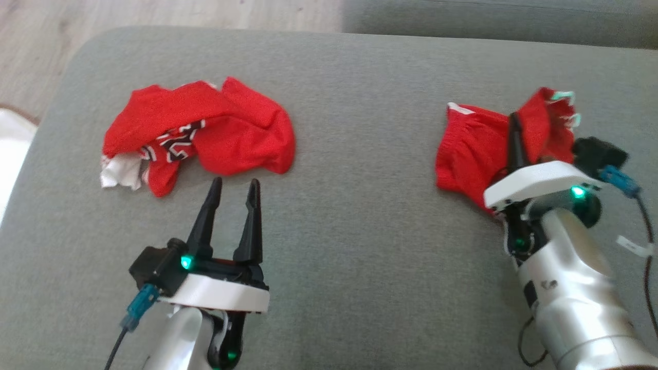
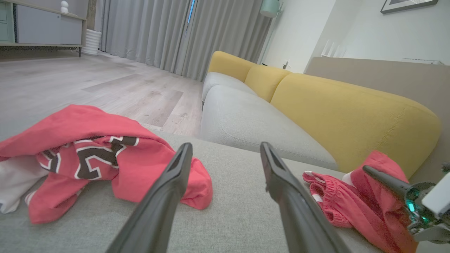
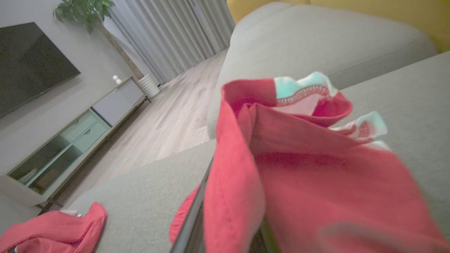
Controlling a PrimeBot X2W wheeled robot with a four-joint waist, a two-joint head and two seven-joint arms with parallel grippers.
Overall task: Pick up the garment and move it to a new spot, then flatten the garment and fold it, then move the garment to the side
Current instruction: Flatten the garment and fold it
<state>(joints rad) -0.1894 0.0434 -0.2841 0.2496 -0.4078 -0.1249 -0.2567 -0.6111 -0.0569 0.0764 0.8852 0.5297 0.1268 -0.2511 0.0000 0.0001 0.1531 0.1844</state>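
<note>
Pinching the red shorts [image 1: 470, 149], right claw [image 1: 514, 123]; left claw [image 1: 235, 184] agape near jersey [image 1: 226, 128].

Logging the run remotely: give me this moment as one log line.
stage: pick-up | right pincer: shut on right red garment | left pincer: open, empty, just short of left red garment | surface: grey cushion

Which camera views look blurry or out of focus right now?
Head view: soft overall, the right wrist's green light blooms. Right wrist view: red shorts against the lens, smeared lower right. Left wrist view: sharpest, its fingers blurring near the lens.
</note>
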